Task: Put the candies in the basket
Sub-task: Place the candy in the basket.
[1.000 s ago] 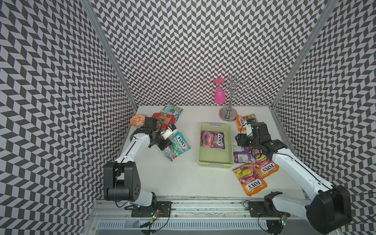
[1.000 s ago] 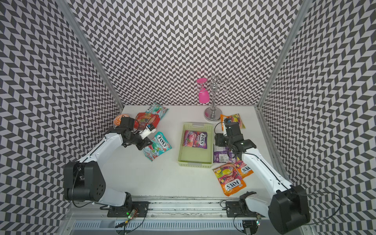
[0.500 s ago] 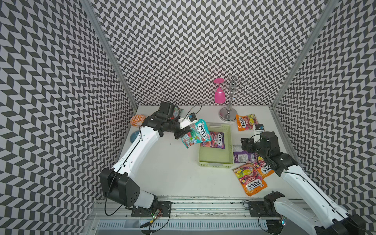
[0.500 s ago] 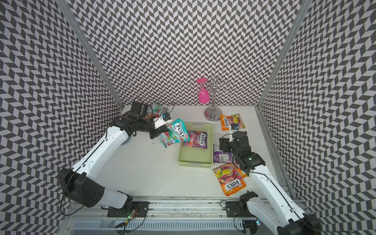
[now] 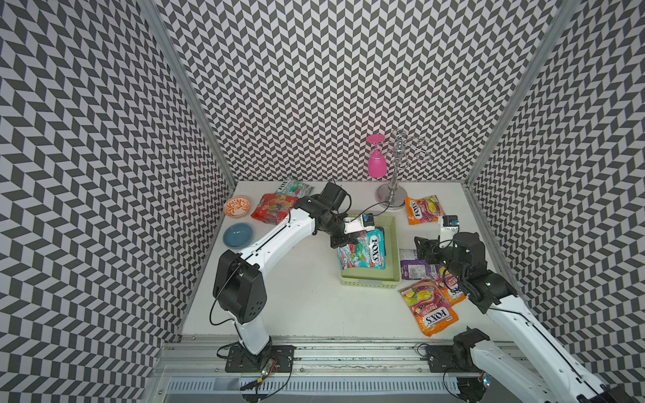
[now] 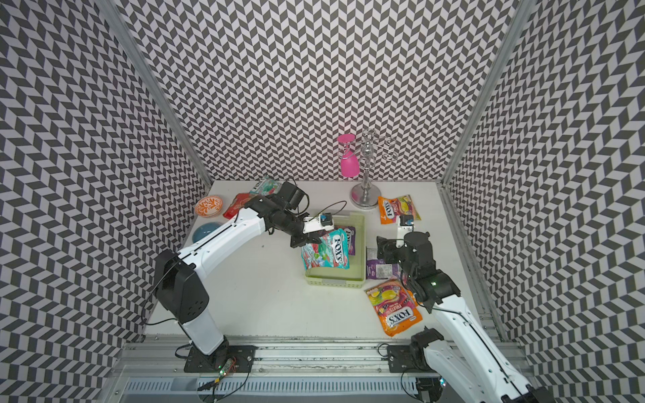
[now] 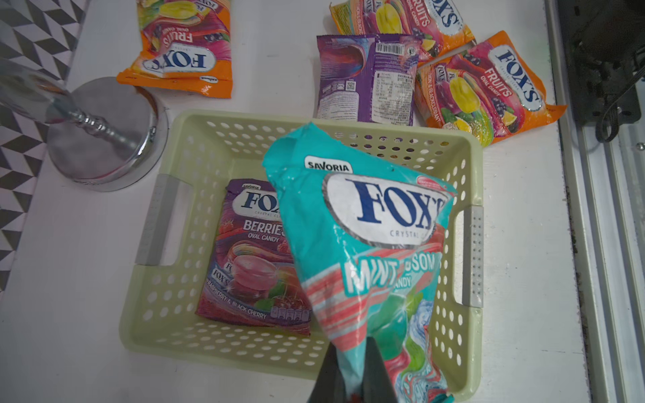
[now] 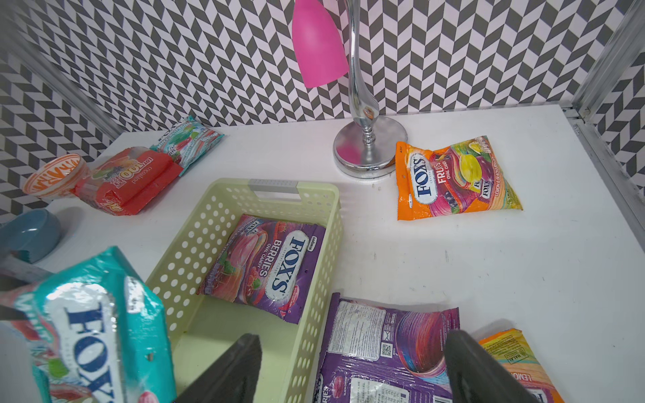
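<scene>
Left gripper (image 5: 343, 240): clamped on one corner of a glossy teal "FOX'S" mint candy bag (image 5: 363, 253). The bag hangs over the shallow pale green perforated plastic basket (image 5: 370, 281). Can't tell whether its lower edge touches the basket.

Already in the basket: a purple "FOX'S Berries" bag (image 7: 251, 261), lying flat and face up on the floor at the far end. In both top views the teal bag partly covers it.

Right gripper (image 8: 352, 370): jaws spread wide, holding nothing. It hovers above a face-down purple candy bag (image 5: 417, 270), which lies on the white table (image 5: 303, 314) just beside the basket's right wall.

Outside the basket:
- two orange "FOX'S Fruits" bags overlap beside the face-down purple one: the front one (image 5: 429, 308) and one partly under the right arm (image 5: 453, 289)
- a third orange bag (image 5: 422, 209) touches the base of the chrome stand (image 5: 392, 200), which carries an upside-down pink glass (image 5: 377, 164)
- a red candy bag (image 5: 274, 208) and a second teal bag (image 5: 293, 186) sit at the back left, overlapping
- the orange patterned bowl (image 5: 237, 206) and blue bowl (image 5: 238, 234) are near the left wall
</scene>
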{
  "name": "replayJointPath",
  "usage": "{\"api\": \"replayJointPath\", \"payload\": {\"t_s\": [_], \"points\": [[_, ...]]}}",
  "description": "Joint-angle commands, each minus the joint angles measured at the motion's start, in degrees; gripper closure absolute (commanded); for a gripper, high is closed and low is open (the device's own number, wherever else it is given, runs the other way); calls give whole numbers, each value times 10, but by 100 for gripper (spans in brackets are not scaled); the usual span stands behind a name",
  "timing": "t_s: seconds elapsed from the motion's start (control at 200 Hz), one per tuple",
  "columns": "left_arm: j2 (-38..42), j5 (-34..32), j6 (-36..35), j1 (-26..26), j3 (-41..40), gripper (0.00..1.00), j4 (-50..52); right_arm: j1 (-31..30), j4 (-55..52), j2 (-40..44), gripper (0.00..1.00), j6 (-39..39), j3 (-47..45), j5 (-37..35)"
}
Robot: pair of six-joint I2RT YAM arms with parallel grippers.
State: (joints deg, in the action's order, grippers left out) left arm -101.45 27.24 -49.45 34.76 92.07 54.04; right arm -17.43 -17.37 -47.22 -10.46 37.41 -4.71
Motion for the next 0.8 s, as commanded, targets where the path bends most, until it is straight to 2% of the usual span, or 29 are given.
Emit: {"api": "replayJointPath", "payload": {"t_s": [0.0, 0.31, 0.466, 0.796], "points": [[-17, 1, -13, 12, 32, 100, -16, 3, 35, 15, 11, 7, -10, -7], [-80, 10, -20, 50, 65, 100, -8, 2, 49, 8, 7, 8, -19, 10], [-102, 15, -23, 55, 59, 100, 10, 2, 50, 12, 1, 9, -21, 0], [-122, -4, -34, 56, 12, 100, 6, 3, 54, 10, 1, 8, -20, 4]]}}
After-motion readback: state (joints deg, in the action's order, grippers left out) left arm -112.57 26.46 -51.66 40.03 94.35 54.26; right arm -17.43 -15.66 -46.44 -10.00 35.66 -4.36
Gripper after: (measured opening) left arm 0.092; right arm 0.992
